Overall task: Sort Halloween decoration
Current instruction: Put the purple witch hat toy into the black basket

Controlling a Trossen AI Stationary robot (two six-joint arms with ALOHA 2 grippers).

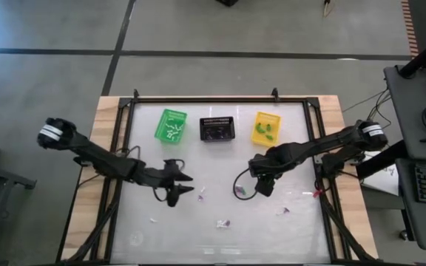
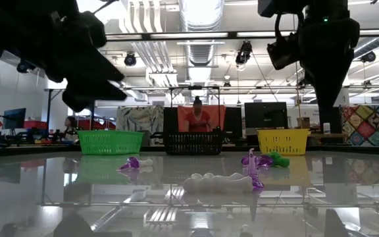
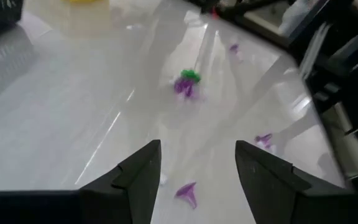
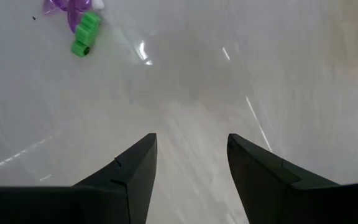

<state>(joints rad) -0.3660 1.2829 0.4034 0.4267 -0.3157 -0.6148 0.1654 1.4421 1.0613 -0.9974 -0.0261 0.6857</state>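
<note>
Left wrist: trinket (image 3: 188, 193) between fingers (image 3: 143, 177).

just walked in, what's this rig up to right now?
Two arms are sorting tiny Halloween trinkets into three baskets at the table's far edge: green, black, yellow. Each basket already holds some. Several trinkets, such as a purple one, are loose on the table. Both hands are open and empty: the left hand is beside that purple piece, the right hand is over mid-table.
</note>
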